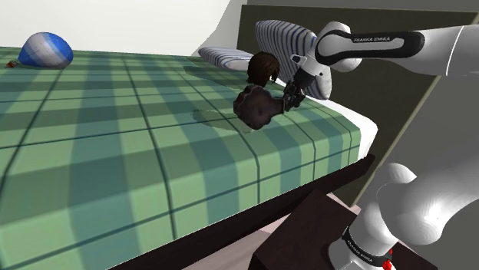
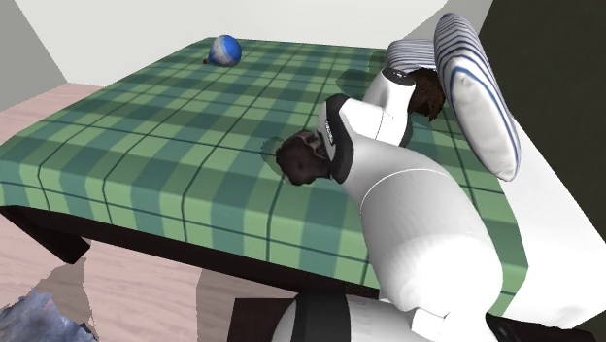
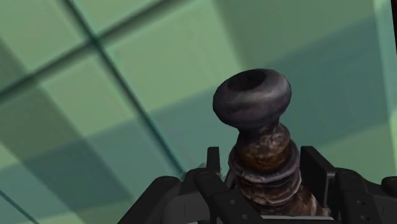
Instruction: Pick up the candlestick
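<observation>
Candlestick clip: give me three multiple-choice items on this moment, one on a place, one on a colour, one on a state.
1. Where does the blue and white ball lie?
A. Against the pillows.
B. On the blanket's far corner, apart from the candlestick.
C. On the floor.

2. What colour is the blanket?
A. Plain white.
B. Red striped.
C. Green checked.

3. How does the hand stand?
A. Shut on the candlestick.
B. Open over the ball.
C. Shut on nothing.

Answers:
1 B: the shoulder view shows the ball at the blanket's far end, well away from the candlestick.
2 C: light and dark green squares cover it.
3 A: in the wrist view the fingers clasp the stem from both sides.
</observation>
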`<state>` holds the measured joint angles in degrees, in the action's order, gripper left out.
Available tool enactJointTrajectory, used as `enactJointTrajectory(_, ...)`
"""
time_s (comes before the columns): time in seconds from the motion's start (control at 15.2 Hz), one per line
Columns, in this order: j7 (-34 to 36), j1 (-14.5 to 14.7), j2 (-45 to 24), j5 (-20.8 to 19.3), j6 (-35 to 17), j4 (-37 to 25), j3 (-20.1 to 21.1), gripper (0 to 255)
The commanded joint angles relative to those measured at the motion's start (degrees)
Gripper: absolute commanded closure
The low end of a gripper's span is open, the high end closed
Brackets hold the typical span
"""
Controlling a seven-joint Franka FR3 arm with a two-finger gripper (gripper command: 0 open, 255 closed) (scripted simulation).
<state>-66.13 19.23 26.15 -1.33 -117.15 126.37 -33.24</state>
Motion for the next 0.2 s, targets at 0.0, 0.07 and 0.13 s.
enactJointTrajectory(0.0, 0.1, 0.1, -0.1, 0.1, 1.4, -1.5, 0.1, 255)
enactJointTrajectory(0.07, 0.2, 0.1, -0.1, 0.1, 1.5, -1.6, 0.1, 255)
enactJointTrajectory(0.13, 0.2, 0.1, -0.1, 0.1, 1.5, -1.6, 0.1, 255)
